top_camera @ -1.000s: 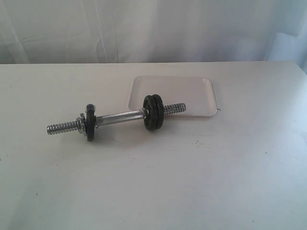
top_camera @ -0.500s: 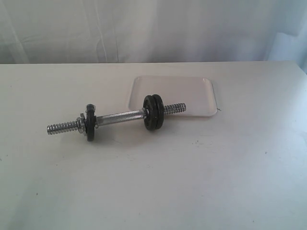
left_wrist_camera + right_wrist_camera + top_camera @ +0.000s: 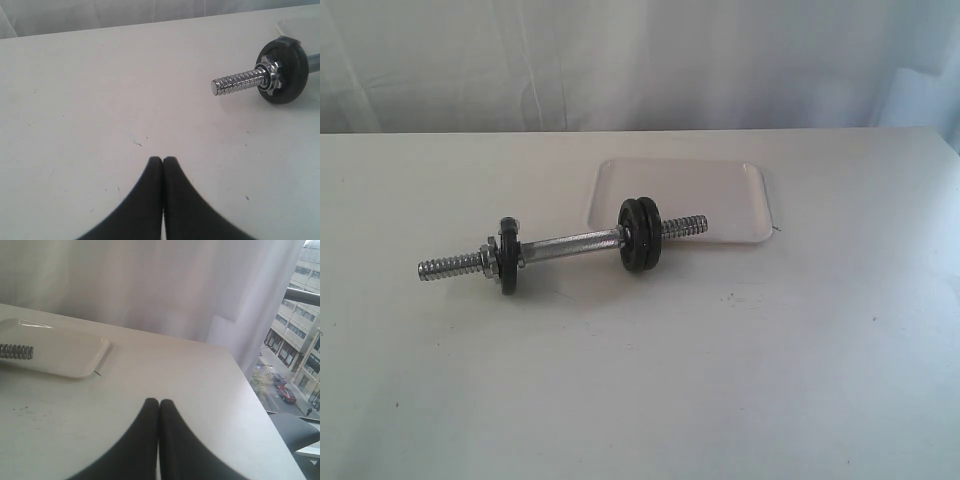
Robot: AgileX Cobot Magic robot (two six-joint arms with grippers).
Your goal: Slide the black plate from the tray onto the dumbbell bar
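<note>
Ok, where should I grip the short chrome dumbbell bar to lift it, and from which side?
Grip the short chrome dumbbell bar on its smooth middle, between the single black disc and the paired black discs. Come down from above, jaws across the rod: it lies along the white table, and that bare stretch is probably nearest its balance.

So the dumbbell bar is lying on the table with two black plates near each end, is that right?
Not quite. The dumbbell bar does lie on the table, but only the end by the tray carries two, the pair of black plates. The other end carries a single black plate with a nut against it. The exterior view shows this.
</note>
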